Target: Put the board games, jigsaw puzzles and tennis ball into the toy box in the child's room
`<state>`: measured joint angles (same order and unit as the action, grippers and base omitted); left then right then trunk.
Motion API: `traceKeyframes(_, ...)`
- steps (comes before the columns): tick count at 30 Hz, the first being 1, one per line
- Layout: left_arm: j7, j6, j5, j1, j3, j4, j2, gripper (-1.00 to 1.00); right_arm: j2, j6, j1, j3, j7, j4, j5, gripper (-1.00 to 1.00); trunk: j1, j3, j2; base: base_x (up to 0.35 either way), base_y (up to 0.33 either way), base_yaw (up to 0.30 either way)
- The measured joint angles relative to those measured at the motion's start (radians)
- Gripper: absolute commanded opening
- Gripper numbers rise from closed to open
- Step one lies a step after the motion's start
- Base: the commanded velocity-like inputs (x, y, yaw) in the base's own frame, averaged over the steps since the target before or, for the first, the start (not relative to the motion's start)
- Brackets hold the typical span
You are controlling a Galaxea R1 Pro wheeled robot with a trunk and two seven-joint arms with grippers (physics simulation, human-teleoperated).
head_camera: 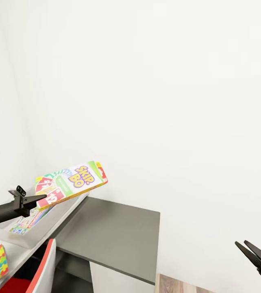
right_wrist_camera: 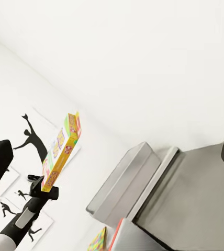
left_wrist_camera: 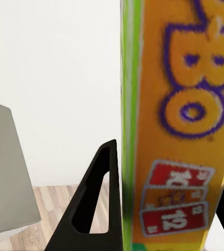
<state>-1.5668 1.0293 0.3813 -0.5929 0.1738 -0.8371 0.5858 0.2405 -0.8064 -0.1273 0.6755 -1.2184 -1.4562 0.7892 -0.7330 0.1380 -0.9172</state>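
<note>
Level, left arm's fingers (head_camera: 39, 198) clamp SKIP-BO box (head_camera: 71, 183) over toy box (head_camera: 61, 213).

The SKIP-BO box (left_wrist_camera: 180, 125) stands edge-on between the fingers of the left gripper (left_wrist_camera: 167, 209), its orange side showing purple-outlined letters and red numbered cards. One black finger (left_wrist_camera: 93, 204) presses its green edge; the other is barely visible beyond. Past them lie a white wall (left_wrist_camera: 54, 68), a grey cabinet corner (left_wrist_camera: 4, 172) and wood-plank floor (left_wrist_camera: 49, 201).

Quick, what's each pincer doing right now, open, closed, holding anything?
Left pincer: closed on the Skip-Bo box, held over the toy bin.
Right pincer: open, holding nothing.
</note>
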Motion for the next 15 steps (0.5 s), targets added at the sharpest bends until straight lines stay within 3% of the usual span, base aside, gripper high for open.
traceKeyframes(15, 0.000, -0.001, 0.000, 0.000, 0.001, 0.000, 0.000, -1.00, 0.000, 0.002, 0.000, 0.001, 0.001, 0.003, -0.001, 1.00, 0.000, 0.000, 0.000, 0.291, -0.045, 0.001)
